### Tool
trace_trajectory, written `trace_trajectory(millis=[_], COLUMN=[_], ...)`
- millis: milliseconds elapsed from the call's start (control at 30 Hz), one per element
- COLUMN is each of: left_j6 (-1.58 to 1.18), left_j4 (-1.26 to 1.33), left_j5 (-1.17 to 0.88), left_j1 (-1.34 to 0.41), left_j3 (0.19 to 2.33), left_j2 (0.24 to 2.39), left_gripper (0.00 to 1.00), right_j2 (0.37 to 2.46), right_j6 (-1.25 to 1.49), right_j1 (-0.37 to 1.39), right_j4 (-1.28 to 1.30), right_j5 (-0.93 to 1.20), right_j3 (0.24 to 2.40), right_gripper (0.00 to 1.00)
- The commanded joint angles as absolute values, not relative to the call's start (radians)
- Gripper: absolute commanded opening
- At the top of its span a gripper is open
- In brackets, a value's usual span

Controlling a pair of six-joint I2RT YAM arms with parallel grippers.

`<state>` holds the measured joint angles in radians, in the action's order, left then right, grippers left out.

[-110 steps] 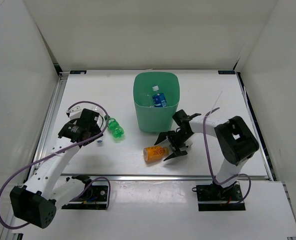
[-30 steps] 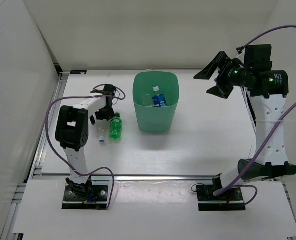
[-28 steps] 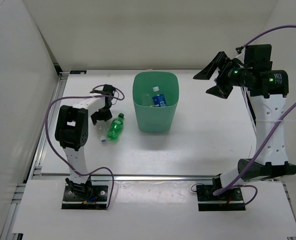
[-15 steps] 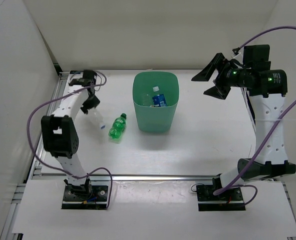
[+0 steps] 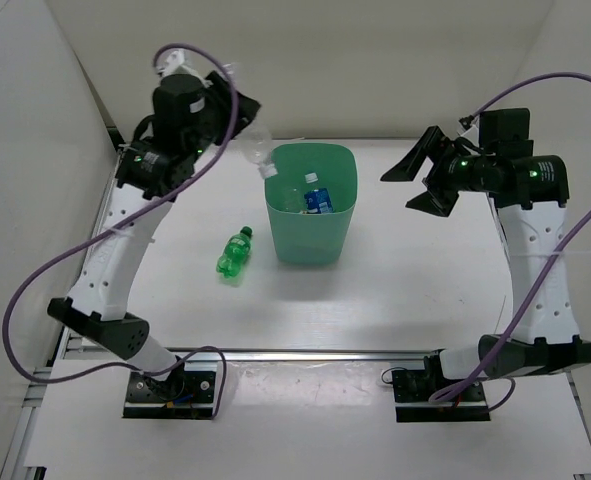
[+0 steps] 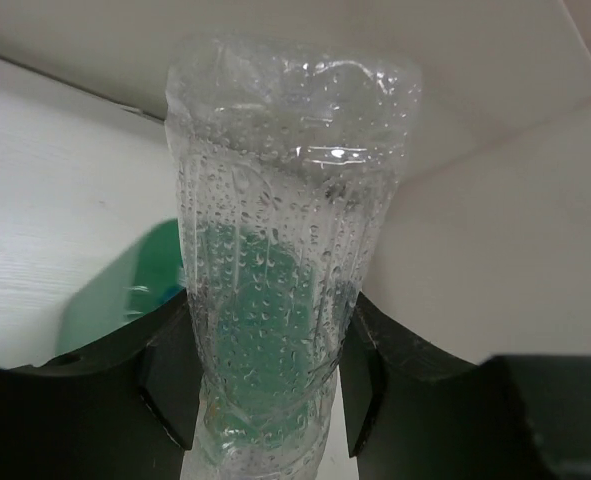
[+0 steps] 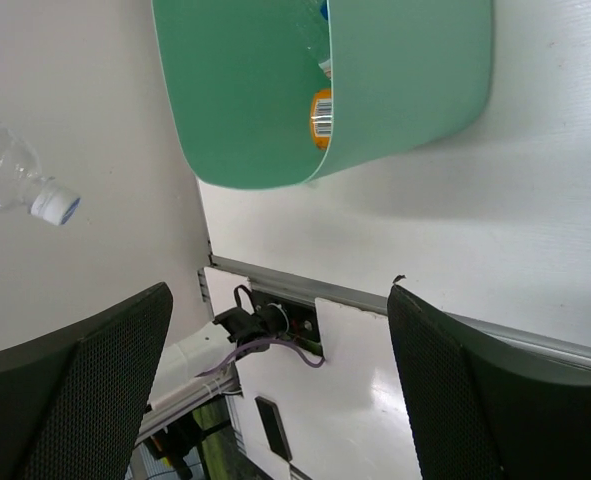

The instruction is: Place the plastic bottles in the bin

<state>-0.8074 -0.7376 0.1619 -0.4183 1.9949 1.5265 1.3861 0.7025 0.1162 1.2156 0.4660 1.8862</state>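
L jaws clenched on the clear thin-wall plastic bottle w/ white cap (image 5: 258,150), droplets inside. It's held high, tilted, cap-down. In top view the cap sits right over the 10 o'clock corner of the tall mint-green plastic bin (image 5: 315,240), borderline and not centred.

Rec:
- Shift toward 4 o'clock till the cap's over mid-opening, then let go. Otherwise it prob clips the rim & bounces onto the white bench (image 5: 395,290).
- Bottle's light, so lower a bit first, no fling.

R jaws released, empty, up in the air at 3 o'clock of bin, out of the drop path. Leave there.

Clear blue-label bottle (image 5: 318,200) + orange bottle (image 7: 320,115) are in the bin. Small green plastic bottle (image 5: 232,252) lies on its side on the bench at 8 o'clock of bin. That's next.
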Motion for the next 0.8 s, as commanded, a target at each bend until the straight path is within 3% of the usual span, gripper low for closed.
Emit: trace_trajectory(millis=[0,133,300,333,367,400,600,700,767], left_j6=[-0.746,-0.651,-0.584,-0.584,-0.572,-0.563,-0.457,-0.471,-0.502], left_j4=[-0.713,-0.713,-0.713,-0.713,-0.713,-0.713,-0.713,-0.713,-0.713], left_j5=[0.181,0.221,0.316,0.316,0.345,0.362,0.585,0.742,0.619], left_j1=[-0.518,-0.624,-0.69,-0.69,-0.69,-0.69,-0.69,-0.636,-0.539], left_j3=[2.064,2.287,2.333,2.297,2.275,2.229,2.122,1.878,1.66], left_j2=[1.629,1.822,1.884,1.884,1.873,1.862,1.688,1.51,1.433], left_gripper=[0.13,0.23,0.53,0.7,0.8,1.0,1.0,1.0,1.0], right_j2=[1.33,1.31,1.285,1.275,1.275,1.275,1.275,1.293,1.302], right_j6=[0.69,0.69,0.681,0.681,0.681,0.67,0.67,0.67,0.67], right_j1=[0.118,0.118,0.118,0.118,0.118,0.118,0.118,0.118,0.118], right_j4=[1.183,1.183,1.183,1.183,1.192,1.192,1.201,1.201,1.201], right_j5=[0.453,0.433,0.42,0.411,0.411,0.402,0.402,0.402,0.411], right_j3=[1.867,1.856,1.845,1.845,1.845,1.845,1.845,1.845,1.855], right_gripper=[0.91,0.91,0.92,0.92,0.92,0.93,0.93,0.93,0.93])
